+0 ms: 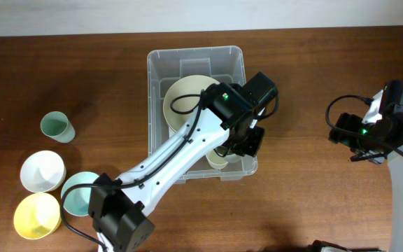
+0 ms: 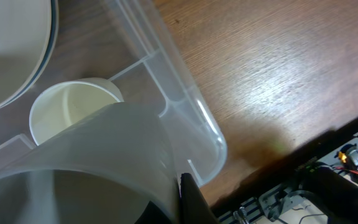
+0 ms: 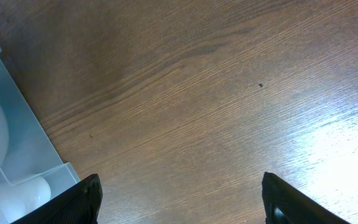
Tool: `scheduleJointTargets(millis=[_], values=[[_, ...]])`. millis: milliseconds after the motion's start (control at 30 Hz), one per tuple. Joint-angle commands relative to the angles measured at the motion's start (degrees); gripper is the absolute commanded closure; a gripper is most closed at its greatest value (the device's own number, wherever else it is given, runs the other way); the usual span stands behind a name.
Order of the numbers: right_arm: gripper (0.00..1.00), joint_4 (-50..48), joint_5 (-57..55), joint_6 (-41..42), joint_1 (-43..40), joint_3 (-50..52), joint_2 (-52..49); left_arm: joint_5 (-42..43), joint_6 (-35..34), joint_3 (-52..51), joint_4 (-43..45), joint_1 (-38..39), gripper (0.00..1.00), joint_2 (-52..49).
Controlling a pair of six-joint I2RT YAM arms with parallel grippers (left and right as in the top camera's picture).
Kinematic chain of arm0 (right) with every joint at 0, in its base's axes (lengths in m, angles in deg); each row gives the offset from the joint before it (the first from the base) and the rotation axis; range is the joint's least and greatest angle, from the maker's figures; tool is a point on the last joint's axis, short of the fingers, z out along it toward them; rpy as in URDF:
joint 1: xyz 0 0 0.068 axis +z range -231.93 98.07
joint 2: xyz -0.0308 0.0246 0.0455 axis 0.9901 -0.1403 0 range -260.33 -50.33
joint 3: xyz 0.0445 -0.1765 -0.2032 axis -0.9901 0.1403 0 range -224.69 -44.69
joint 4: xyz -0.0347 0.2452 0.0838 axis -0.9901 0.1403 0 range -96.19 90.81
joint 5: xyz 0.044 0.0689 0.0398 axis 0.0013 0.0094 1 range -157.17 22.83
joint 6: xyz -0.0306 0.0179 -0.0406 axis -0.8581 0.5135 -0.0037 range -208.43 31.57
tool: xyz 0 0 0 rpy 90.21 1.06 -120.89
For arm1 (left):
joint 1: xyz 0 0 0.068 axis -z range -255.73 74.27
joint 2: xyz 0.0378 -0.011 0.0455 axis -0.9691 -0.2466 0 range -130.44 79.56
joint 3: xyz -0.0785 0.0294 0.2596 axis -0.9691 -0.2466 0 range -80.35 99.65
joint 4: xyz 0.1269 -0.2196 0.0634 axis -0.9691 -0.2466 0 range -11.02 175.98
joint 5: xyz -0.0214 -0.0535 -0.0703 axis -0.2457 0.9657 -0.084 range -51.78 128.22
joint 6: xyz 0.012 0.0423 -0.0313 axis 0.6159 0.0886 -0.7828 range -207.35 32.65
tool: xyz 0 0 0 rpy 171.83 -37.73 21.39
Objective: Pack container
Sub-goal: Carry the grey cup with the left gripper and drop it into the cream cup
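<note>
The container (image 1: pixel 158 84) is a clear plastic bin at the table's middle. It holds a large cream bowl (image 1: pixel 184 94) and a small cream cup (image 1: pixel 217 160) at its front right corner. My left gripper (image 1: pixel 247 140) hangs over that corner, shut on the wall of a pale grey cup (image 2: pixel 98 162). The held cup is tilted just above the cream cup (image 2: pixel 67 112), beside the container's rim (image 2: pixel 194 106). One finger (image 2: pixel 188 196) shows outside the cup; the other is inside it. My right gripper (image 1: pixel 355 145) is open and empty over bare table, right of the container (image 3: pixel 17 137).
Left of the container stand a teal cup (image 1: pixel 56 127), a white bowl (image 1: pixel 42 170), a teal bowl (image 1: pixel 79 192) and a yellow bowl (image 1: pixel 37 215). The left arm crosses the container's front half.
</note>
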Motion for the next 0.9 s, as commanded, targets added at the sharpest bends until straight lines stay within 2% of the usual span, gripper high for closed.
scheduleJointTargets(millis=[0,233,333,467,533,733,867], values=[[0.22,0.1,-0.1,-0.6,-0.2,0.3,0.3,-2.4,-0.8,-0.1,-0.6,-0.4,1.0,-0.2],[0.22,0.1,-0.1,-0.6,-0.2,0.3,0.3,-5.0,-0.8,-0.2,-1.6,-0.4,0.99,-0.2],[0.22,0.1,-0.1,-0.6,-0.2,0.3,0.3,-5.0,-0.8,-0.2,-1.7,-0.4,0.94,-0.2],[0.22,0.1,-0.1,-0.6,-0.2,0.3,0.3,-5.0,-0.8,-0.2,-2.1,-0.4,0.78,-0.2],[0.22,0.1,-0.1,-0.6,-0.2,0.3,0.3,-5.0,-0.8,-0.2,-2.2,-0.4,0.54,-0.2],[0.22,0.1,-0.1,-0.6,-0.2,0.3,0.3,-8.7,-0.8,-0.2,-3.0,-1.6,0.51,0.1],[0.22,0.1,-0.1,-0.6,-0.2,0.3,0.3,-9.5,-0.8,-0.2,-4.9,-5.6,0.51,1.0]])
